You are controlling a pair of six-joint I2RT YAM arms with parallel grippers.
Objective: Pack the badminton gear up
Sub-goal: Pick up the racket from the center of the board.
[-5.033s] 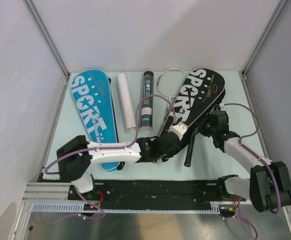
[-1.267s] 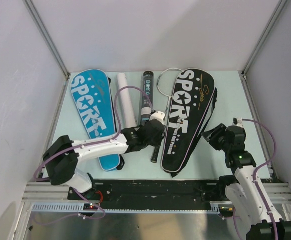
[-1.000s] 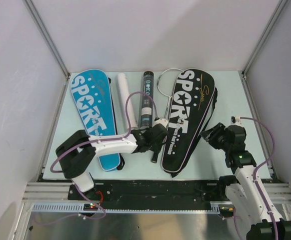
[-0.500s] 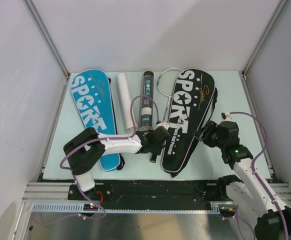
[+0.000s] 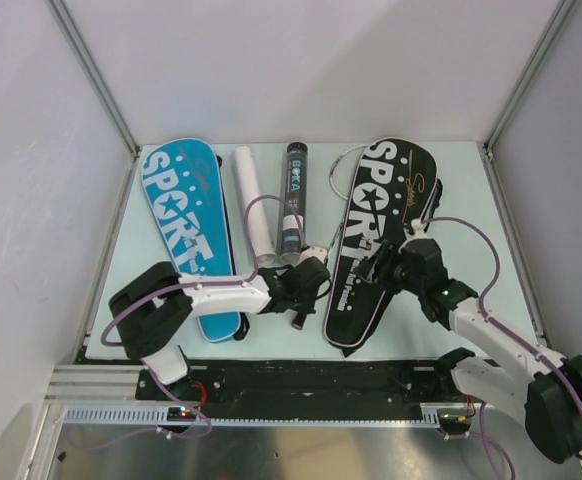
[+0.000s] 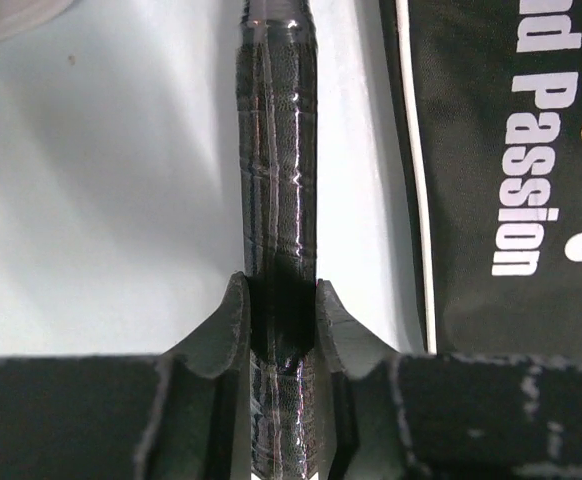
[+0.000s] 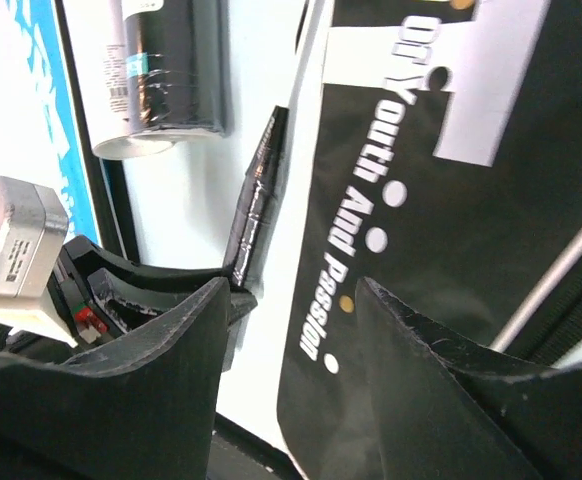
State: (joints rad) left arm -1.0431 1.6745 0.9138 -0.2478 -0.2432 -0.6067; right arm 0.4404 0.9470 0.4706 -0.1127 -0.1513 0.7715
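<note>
The left gripper (image 6: 279,292) is pinched on the racket handle (image 6: 276,150), whose long axis runs straight ahead of it, just beside the black cover (image 6: 511,150). The right gripper (image 7: 291,290) hangs half open and empty over that cover.

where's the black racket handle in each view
top external: racket handle lower centre, mostly under the left tool.
left wrist: centre, running vertically, clamped in the left tool.
right wrist: left of centre, slanted.
shared landmark: black cover, just right of the handle everywhere.

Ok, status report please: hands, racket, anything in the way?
Left hand shut on racket handle. Right hand open over black cover. Black tube close beside handle.
</note>
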